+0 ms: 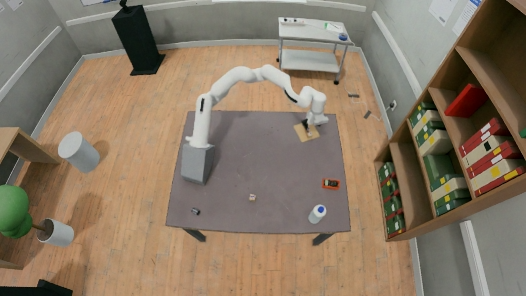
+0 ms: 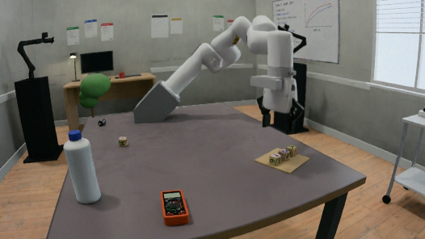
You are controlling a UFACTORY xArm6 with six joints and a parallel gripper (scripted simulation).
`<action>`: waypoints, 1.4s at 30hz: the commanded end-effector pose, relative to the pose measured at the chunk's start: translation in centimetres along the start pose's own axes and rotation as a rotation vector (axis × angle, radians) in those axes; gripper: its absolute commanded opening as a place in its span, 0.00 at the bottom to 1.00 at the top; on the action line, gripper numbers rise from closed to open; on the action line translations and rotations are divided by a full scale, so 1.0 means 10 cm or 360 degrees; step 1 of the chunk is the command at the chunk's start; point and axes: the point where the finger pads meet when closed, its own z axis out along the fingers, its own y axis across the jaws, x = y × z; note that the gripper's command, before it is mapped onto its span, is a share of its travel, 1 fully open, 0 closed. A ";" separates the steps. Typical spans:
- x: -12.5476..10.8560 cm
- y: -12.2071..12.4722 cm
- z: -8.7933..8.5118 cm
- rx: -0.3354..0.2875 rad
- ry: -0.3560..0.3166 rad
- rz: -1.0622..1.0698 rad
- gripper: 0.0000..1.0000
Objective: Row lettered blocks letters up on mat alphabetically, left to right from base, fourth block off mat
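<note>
Three letter blocks stand close together in a straight row on the tan mat (image 1: pixel 300 133) (image 2: pixel 289 166) near the table's far right: one block (image 2: pixel 275 159), a middle block (image 2: pixel 284 154) and a third block (image 2: pixel 292 150). Their letters are too small to read. In the overhead view the arm partly hides them. The fourth block (image 1: pixel 253 197) (image 2: pixel 123 141) sits alone on the grey table, far from the mat. My gripper (image 1: pixel 310 123) (image 2: pixel 283 119) is open and empty, raised well above the mat.
A white bottle (image 1: pixel 317 214) (image 2: pixel 82 169) and an orange multimeter (image 1: pixel 330 184) (image 2: pixel 174 207) stand near the table's front edge. A small black object (image 1: pixel 195 211) (image 2: pixel 102 122) lies near a corner. The robot's base (image 1: pixel 197 162) (image 2: pixel 155 106) sits on the table.
</note>
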 end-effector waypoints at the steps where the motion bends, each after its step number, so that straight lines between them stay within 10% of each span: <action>1: 0.00 -0.01 -0.15 0.0005 0.0002 -0.0001 1.00; 13: 0.00 -0.01 -0.68 0.0004 0.0002 -0.0001 1.00; 42: 0.00 -0.01 -0.75 0.0004 0.0003 -0.0001 1.00</action>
